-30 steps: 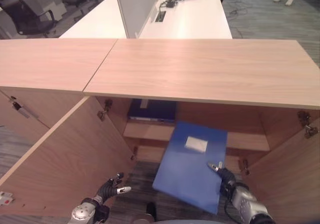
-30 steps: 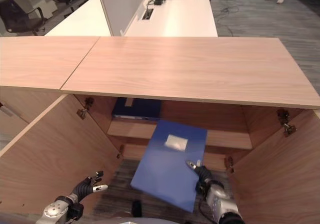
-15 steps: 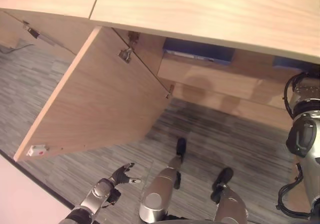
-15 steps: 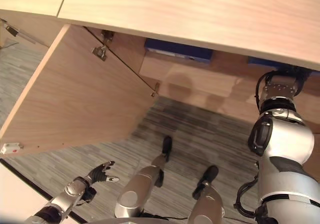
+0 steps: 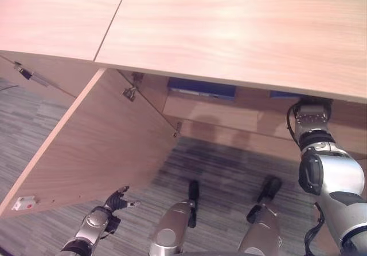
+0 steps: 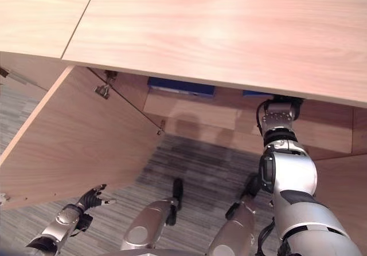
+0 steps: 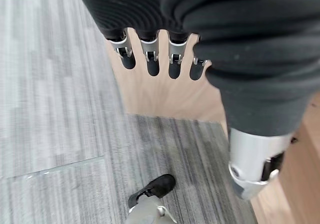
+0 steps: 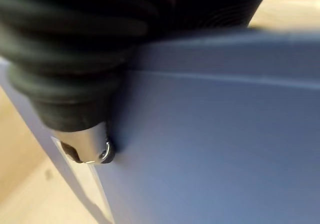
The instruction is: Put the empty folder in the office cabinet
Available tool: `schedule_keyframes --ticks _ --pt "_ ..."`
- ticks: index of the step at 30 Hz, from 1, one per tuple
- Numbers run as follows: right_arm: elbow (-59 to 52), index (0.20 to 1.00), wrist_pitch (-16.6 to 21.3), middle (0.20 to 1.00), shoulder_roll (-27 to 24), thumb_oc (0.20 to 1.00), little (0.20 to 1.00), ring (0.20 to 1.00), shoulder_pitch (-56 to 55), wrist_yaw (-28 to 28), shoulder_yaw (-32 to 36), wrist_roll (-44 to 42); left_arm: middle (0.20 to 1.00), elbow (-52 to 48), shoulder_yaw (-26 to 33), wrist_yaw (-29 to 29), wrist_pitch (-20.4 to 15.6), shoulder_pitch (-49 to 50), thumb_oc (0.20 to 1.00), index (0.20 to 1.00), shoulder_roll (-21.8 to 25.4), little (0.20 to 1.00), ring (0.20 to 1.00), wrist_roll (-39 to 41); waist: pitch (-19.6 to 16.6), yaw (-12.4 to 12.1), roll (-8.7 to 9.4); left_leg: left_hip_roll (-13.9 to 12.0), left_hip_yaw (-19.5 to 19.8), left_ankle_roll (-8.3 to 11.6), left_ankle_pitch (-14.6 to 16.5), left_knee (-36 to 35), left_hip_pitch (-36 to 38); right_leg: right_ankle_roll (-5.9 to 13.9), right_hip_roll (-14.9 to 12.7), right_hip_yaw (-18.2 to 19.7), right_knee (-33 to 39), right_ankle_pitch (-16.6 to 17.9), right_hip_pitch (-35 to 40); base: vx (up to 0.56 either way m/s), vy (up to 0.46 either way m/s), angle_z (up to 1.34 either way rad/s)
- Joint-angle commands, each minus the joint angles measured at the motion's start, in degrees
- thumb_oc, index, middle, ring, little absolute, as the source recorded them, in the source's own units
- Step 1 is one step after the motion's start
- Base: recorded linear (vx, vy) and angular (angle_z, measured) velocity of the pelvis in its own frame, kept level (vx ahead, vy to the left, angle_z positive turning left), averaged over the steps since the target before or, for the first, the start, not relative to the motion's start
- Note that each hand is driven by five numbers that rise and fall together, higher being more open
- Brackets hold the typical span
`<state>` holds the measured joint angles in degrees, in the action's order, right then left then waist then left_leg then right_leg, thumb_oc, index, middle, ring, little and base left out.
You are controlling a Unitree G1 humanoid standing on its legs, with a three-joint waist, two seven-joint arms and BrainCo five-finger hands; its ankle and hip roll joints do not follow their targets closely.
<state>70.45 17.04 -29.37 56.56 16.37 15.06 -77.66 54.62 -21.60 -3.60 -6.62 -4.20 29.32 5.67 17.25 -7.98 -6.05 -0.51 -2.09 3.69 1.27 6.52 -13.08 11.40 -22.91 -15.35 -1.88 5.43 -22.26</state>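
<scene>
Right hand (image 8: 85, 108) reaches under cabinet top edge, thumb pressed flat on blue folder (image 8: 210, 144); finger curl hidden, but hand is gripping the folder. Folder's blue edge (image 5: 282, 94) peeks out on upper shelf, right side, just under cabinet top (image 5: 229, 32). Second blue folder (image 5: 200, 88) lies on same shelf toward left door hinge. Left hand (image 7: 160, 58) hangs low beside open left door (image 5: 97, 141), fingers straight, holding nothing. Judgement: insertion nearly done; release and arm withdrawal left, doors not yet closed.
</scene>
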Motion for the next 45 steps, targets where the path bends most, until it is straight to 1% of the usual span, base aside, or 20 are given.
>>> schedule_keyframes --ticks 1,2,3,5,6,7,9,11,12,13,15,17,22,25,28,32,33,34,35,45 --pt "-3.09 0.2 1.52 0.2 -6.82 0.2 0.2 0.2 4.54 -3.37 -4.69 0.69 1.0 -0.11 -2.7 -0.07 -0.86 1.19 1.0 1.0 0.09 1.0 1.0 -2.42 -2.21 0.12 -1.74 -8.02 2.72 5.44 5.01 -4.67 11.58 2.22 1.41 1.05 -2.31 2.41 3.84 0.21 -0.179 0.94" --pt "-3.18 0.2 1.24 0.2 -6.24 0.2 0.2 0.2 3.52 -3.73 -4.81 0.97 1.0 0.63 -2.47 -0.3 -0.74 1.87 1.0 1.0 -0.48 1.0 1.0 -2.66 -2.68 0.85 -2.07 -8.73 2.99 5.93 4.62 -4.45 12.13 1.6 2.02 1.11 -2.92 1.37 4.41 0.27 -0.267 0.44" --pt "-3.26 0.2 0.85 0.2 -5.26 0.2 0.2 0.2 1.76 -4.44 -4.72 1.16 1.0 1.57 -2.22 -0.89 -0.58 2.83 1.0 1.0 -0.93 1.0 1.0 -3.52 -3.09 1.11 -2.61 -10.48 2.75 7.04 1.54 -2.84 12.13 0.15 3.76 0.54 -3.24 -1.2 6.16 0.22 -0.293 -0.05" --pt "-2.83 0.2 0.51 0.2 -5.61 0.2 0.2 0.2 0.82 -5.56 -4.35 0.69 1.0 1.66 -2.12 -1.34 -0.23 3.21 1.0 1.0 -0.68 1.0 1.0 -4.45 -2.87 1.09 -3.11 -12.02 2.96 8.45 -5.44 2.52 9.85 -2.05 5.74 -1.12 -2.75 -3.3 8.61 0.12 -0.295 -0.06" --pt "-2.61 0.2 0.4 0.2 -6.26 0.2 0.2 0.2 0.57 -5.73 -4.33 0.53 1.0 1.69 -1.89 -1.36 -0.03 3.34 1.0 1.0 -0.6 1.0 1.0 -4.67 -2.62 0.96 -3.01 -12.22 3.12 8.4 -7.33 5.75 8.3 -3.0 6.26 -1.43 -2.18 -4.03 9.72 0.16 -0.404 0.26" --pt "-1.99 0.2 0.2 0.2 -7.76 0.2 0.2 0.2 0.07 -5.71 -4.27 0.12 1.0 1.61 -1.18 -0.82 -0.06 2.77 1.0 1.0 -0.83 1.0 1.0 -3.83 -2.24 0.8 -2.65 -12.65 2.27 7.97 -9.14 10.21 4.17 -4.39 7.11 -2.01 -0.95 -6.23 12.05 0.14 -0.307 0.22" --pt "-2.05 0.2 0.17 0.2 -8.2 0.2 0.2 0.2 0.47 -5.6 -4.37 0.07 1.0 1.46 -1.13 -0.82 0.05 2.62 1.0 1.0 -1.06 1.0 1.0 -3.36 -2.11 0.64 -2.91 -12.39 2.07 7.93 -8.86 9.91 2.9 -4.54 7.34 -2.11 -0.85 -6.84 12.5 0.11 -0.144 0.39" --pt "-2.53 0.2 0.17 0.2 -8.76 0.2 0.2 0.2 0.76 -5.27 -4.58 0.29 1.0 1.18 -1.32 -0.98 0.19 2.72 1.0 1.0 -1.85 1.0 1.0 -3.09 -1.99 0.2 -3.49 -10.84 1.83 7.3 -6.91 6.21 0.52 -4.62 7.78 -2.54 -0.47 -7.82 13.46 0.17 -0.035 0.16" --pt "-2.93 0.2 0.1 0.2 -8.78 0.2 0.2 0.2 0.8 -5.15 -4.81 0.37 1.0 0.98 -1.85 -1.18 0.37 2.91 1.0 1.0 -2.07 1.0 1.0 -3.64 -2.2 -0.28 -3.79 -9.87 1.73 6.87 -6.3 2.76 -0.15 -4.45 8.08 -2.36 -0.29 -8.25 13.72 0.26 -0.013 0.12" --pt "-2.96 0.2 0.2 0.2 -8.71 0.2 0.2 0.2 1.34 -4.99 -5.23 0.62 1.0 0.69 -2.81 -1.14 0.16 3.21 1.0 1.0 -2.08 1.0 1.0 -4.32 -2.07 -1.5 -4.36 -7.84 2.48 6.47 -7.73 -1.46 -2.67 -4.46 9.19 -1.79 -0.31 -8.97 14.23 0.29 -0.004 0.15" --pt "-2.83 0.2 0.11 0.2 -7.49 0.2 0.2 0.2 2.03 -4.88 -6.01 0.6 1.0 1.31 -2.85 -1.05 0.33 4.15 1.0 1.0 -2.05 1.0 1.0 -4.3 -2.8 -2.35 -5.03 -7.55 3.29 5.92 -7.63 -6.84 -1.55 -4.24 10.9 -0.02 -1.45 -10.29 13.8 0.22 -0.021 -0.04" --pt "-2.6 0.2 0.41 0.2 -6.77 0.2 0.2 0.2 3.14 -5.11 -6.21 0.04 1.0 0.89 -3.02 -0.6 0.1 4.51 1.0 1.0 -1.32 1.0 1.0 -4.9 -2.69 -2.73 -5.73 -7.22 4.22 5.29 -7.48 -6.83 -0.63 -4.6 11.33 1.31 -2.9 -10.23 13.21 0.08 0.026 -0.71" --pt "-1.27 0.2 0.8 0.2 -7.21 0.2 0.2 0.2 4.86 -4.42 -5.93 -0.94 1.0 -1.3 -3.19 -0.51 -0.29 4.25 1.0 1.0 -0.21 1.0 1.0 -3.96 -2.05 -3.06 -5.93 -6.5 2.81 4.33 -6.79 -7.86 0.51 -4.55 10.56 3.66 -5.15 -9.85 9.75 0.02 0.084 -0.42" --pt "0.0 0.2 1.07 0.2 -7.66 0.2 0.2 0.2 7.62 -3.69 -5.91 -1.74 1.0 -3.97 -4.4 -0.34 -0.58 3.44 1.0 1.0 0.01 1.0 1.0 -1.73 -0.2 -3.0 -6.19 -5.95 2.17 3.5 -5.33 -5.72 -1.8 -4.12 9.61 5.41 -7.23 -9.0 5.21 -0.06 0.089 -0.23" --pt "2.64 0.2 1.0 0.2 -9.21 0.2 0.2 0.2 10.01 -2.54 -6.05 -2.73 1.0 -8.45 -6.42 -0.42 -0.62 1.3 1.0 1.0 1.23 1.0 1.0 0.25 2.63 -2.63 -6.17 -4.66 2.21 2.82 -1.07 2.61 -8.14 -4.38 8.34 7.36 -15.32 -11.87 -1.51 -0.06 0.048 -0.19" --pt "3.96 0.2 0.9 0.2 -9.64 0.2 0.2 0.2 11.25 -1.96 -5.84 -3.46 1.0 -10.64 -7.09 0.0 -0.81 -0.49 1.0 1.0 3.17 1.0 1.0 1.26 5.33 -1.73 -6.14 -3.66 2.42 2.33 2.43 11.22 -14.4 -4.97 7.44 8.28 -22.81 -14.24 -6.82 -0.08 0.009 0.2" --pt "4.06 0.2 0.92 0.2 -9.66 0.2 0.2 0.2 11.47 -1.99 -5.88 -3.5 1.0 -10.67 -7.03 -0.02 -0.79 -0.59 1.0 1.0 3.21 1.0 1.0 1.32 5.1 -1.78 -5.98 -3.59 2.41 2.3 3.0 12.3 -15.38 -4.96 7.31 8.49 -23.74 -14.7 -7.77 -0.01 -0.002 0.2" --pt "4.38 0.2 0.82 0.2 -9.86 0.2 0.2 0.2 11.65 -1.87 -5.79 -4.04 1.0 -10.78 -7.09 0.32 -0.83 -1.23 1.0 1.0 3.93 1.0 1.0 1.52 5.75 -1.38 -5.86 -3.57 3.06 2.2 5.67 16.38 -17.37 -5.08 7.33 9.51 -27.14 -16.89 -9.4 0.04 -0.021 0.07" --pt "4.59 0.2 0.84 0.2 -9.89 0.2 0.2 0.2 11.93 -1.87 -5.81 -4.35 1.0 -10.66 -7.15 0.56 -0.86 -1.61 1.0 1.0 4.32 1.0 1.0 1.37 6.04 -1.25 -5.79 -3.67 3.26 2.12 6.96 18.65 -18.73 -5.17 7.23 9.91 -29.16 -17.91 -10.66 0.03 -0.025 0.07" --pt "6.0 0.2 1.37 0.2 -10.35 0.2 0.2 0.2 14.66 -1.91 -7.08 -8.25 1.0 -14.59 -8.05 1.63 -0.9 -4.24 1.0 1.0 8.06 1.0 1.0 2.11 7.24 -0.74 -5.18 -3.51 4.45 0.35 14.49 35.55 -30.76 -6.8 7.71 12.7 -43.49 -23.41 -22.57 -0.03 -0.015 0.06"
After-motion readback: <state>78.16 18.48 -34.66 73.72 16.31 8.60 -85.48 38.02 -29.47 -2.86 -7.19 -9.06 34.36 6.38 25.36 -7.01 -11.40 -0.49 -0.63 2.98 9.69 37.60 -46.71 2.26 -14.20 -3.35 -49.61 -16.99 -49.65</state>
